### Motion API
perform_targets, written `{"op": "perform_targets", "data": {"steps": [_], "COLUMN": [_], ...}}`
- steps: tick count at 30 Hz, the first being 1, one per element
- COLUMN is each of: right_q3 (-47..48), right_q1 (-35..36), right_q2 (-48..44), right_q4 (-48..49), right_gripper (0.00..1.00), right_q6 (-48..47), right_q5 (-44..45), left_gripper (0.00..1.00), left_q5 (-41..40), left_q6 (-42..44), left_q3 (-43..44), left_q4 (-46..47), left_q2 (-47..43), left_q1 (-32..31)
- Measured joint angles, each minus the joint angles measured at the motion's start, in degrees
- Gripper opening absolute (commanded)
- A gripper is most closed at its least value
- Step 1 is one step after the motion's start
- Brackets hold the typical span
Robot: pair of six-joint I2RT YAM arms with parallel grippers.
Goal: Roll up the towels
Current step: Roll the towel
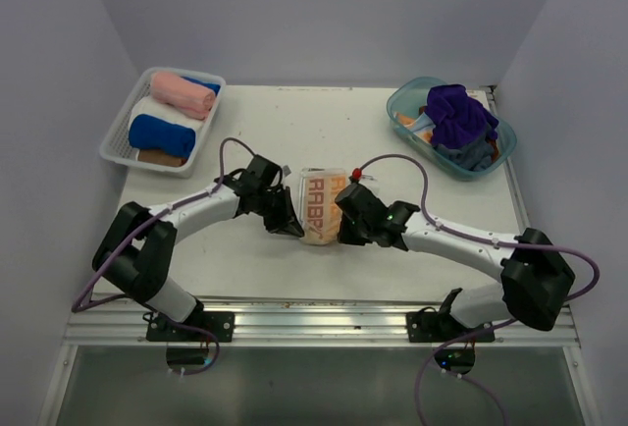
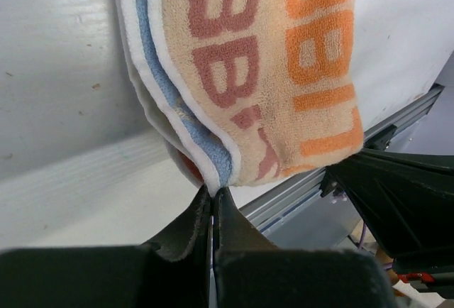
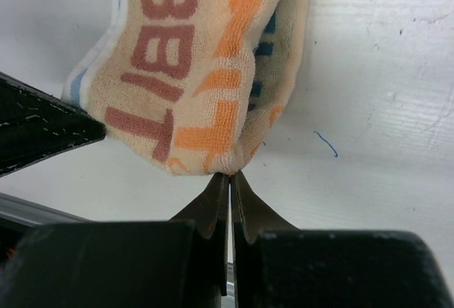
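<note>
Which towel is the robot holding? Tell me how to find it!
Find the middle of the white table. The towel there is pinched by the left gripper and right gripper. Only it has big orange and brown letters.

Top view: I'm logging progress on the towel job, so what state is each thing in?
RABBIT towel: loosely folded, near edge pinched at both corners.
Left gripper: shut on RABBIT towel.
Right gripper: shut on RABBIT towel.
Pink towel: rolled, in the basket.
Blue towel: rolled, in the basket.
Purple towel: crumpled, unrolled, in the tub.
</note>
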Motion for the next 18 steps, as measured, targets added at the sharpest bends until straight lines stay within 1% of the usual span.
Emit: {"op": "perform_targets", "data": {"steps": [5, 11, 18], "right_q3": [3.80, 9.77, 13.42], "right_q1": [-2.84, -5.86, -7.91], "right_q2": [2.23, 7.17, 11.56], "right_q4": [-1.55, -4.11, -5.03], "right_gripper": [0.00, 0.00, 0.00], "right_q6": [-1.62, -4.00, -5.57], "right_q5": [0.28, 0.02, -0.98], "left_gripper": [0.00, 0.00, 0.00], "left_q5": [2.34, 5.11, 7.21], "left_q6": [-0.22, -1.27, -1.42], "left_q3": [2.14, 5.51, 8.55], "left_q4": [-0.57, -0.46, -0.22], "left_q2": [0.98, 4.09, 7.54], "left_q1": [2.58, 4.39, 6.93]}}
